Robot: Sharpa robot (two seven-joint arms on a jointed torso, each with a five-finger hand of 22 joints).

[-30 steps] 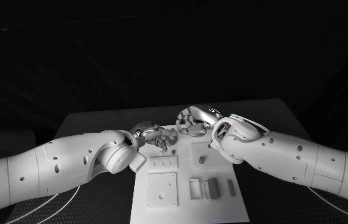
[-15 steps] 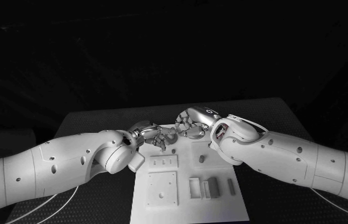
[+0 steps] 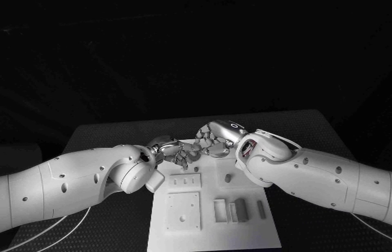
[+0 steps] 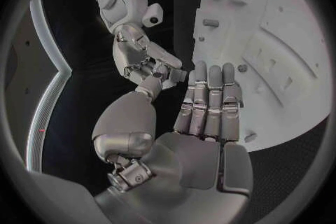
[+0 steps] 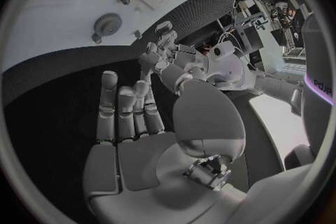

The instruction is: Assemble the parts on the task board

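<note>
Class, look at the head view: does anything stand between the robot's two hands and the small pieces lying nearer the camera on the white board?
Nothing visible does. Both the left hand and right hand hover over the far end of the white task board; bare board separates them from the small grey pieces.

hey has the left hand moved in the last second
No. The left hand has stayed beside the right hand, over the task board's far end; the board stayed put too.

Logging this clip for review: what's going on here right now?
Both of the robot's hands hover close together over the far end of the white task board. The left hand and the right hand have their fingers apart, and neither plainly holds anything. Small parts stand untouched on the near half of the board.
</note>
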